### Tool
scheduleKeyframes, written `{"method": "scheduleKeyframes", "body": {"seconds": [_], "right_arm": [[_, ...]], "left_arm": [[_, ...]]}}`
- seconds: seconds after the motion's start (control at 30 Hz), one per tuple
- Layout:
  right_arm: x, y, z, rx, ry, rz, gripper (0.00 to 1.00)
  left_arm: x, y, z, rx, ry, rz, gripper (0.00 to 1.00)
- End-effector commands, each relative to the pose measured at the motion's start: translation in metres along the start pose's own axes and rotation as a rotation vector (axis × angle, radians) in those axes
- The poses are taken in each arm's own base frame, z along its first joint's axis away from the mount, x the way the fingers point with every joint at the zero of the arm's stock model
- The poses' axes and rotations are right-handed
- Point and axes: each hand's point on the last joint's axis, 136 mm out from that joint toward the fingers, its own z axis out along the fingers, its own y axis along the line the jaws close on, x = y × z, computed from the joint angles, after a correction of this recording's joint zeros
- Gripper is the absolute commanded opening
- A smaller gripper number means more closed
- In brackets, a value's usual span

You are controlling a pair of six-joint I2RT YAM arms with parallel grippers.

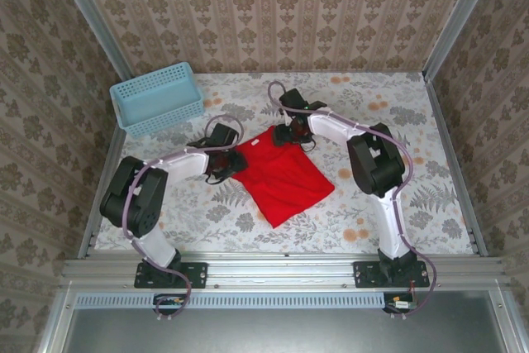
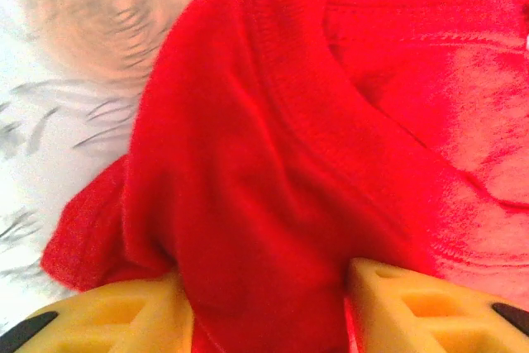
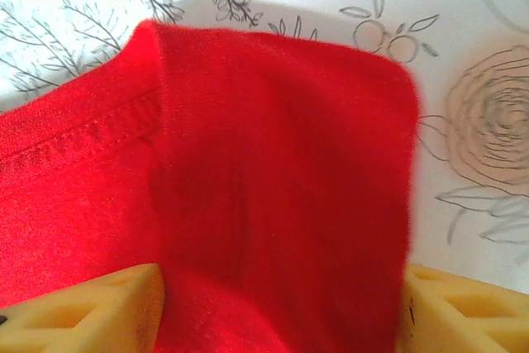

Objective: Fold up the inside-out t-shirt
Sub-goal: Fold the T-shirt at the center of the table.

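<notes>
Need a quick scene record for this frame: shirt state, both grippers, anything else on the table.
garment: red t-shirt, folded into a rough rectangle, lying skewed on the floral table
left gripper: low at the shirt's left corner, jaws apart, cloth lying between the fingers
right gripper: low at the shirt's far corner, jaws apart, cloth between the fingers
other: light blue basket, far left of the table, apart from the shirt
</notes>
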Motion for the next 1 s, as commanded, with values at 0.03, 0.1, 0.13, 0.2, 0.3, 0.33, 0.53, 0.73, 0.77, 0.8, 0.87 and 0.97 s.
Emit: {"method": "scheduleKeyframes", "body": {"seconds": [0.03,0.1,0.13,0.2,0.3,0.33,0.53,0.73,0.77,0.8,0.87,0.97], "right_arm": [[0.006,0.013,0.018,-0.052,0.041,-0.013,0.68],[0.010,0.016,0.022,-0.060,0.055,-0.014,0.64],[0.013,0.016,0.023,-0.058,0.064,-0.011,0.62],[0.017,0.015,0.023,-0.057,0.072,0.003,0.58],[0.023,0.012,0.018,-0.059,0.065,0.030,0.50],[0.018,0.012,0.016,-0.068,0.038,0.041,0.45],[0.015,-0.006,-0.014,-0.166,-0.041,0.174,0.22],[0.024,-0.003,-0.047,-0.301,-0.100,0.278,0.10],[0.026,0.000,-0.053,-0.320,-0.112,0.298,0.09],[0.032,0.000,-0.057,-0.330,-0.124,0.325,0.08],[0.044,-0.006,-0.065,-0.323,-0.148,0.388,0.07],[0.061,-0.007,-0.072,-0.340,-0.171,0.437,0.07]], "left_arm": [[-0.003,-0.029,0.021,0.117,0.034,0.009,0.48],[-0.005,-0.034,0.027,0.140,0.034,0.015,0.45],[-0.005,-0.035,0.029,0.141,0.038,0.017,0.44],[-0.007,-0.038,0.033,0.149,0.045,0.027,0.42],[-0.009,-0.046,0.033,0.175,0.049,0.044,0.33],[-0.010,-0.047,0.032,0.179,0.045,0.046,0.28],[-0.021,-0.048,0.008,0.237,-0.017,0.083,0.07],[-0.021,-0.060,-0.024,0.405,-0.079,0.140,0.00],[-0.019,-0.062,-0.028,0.438,-0.088,0.146,0.00],[-0.015,-0.063,-0.030,0.463,-0.081,0.151,0.00],[-0.008,-0.065,-0.034,0.506,-0.069,0.169,0.00],[0.003,-0.063,-0.036,0.533,-0.051,0.199,0.00]]}}
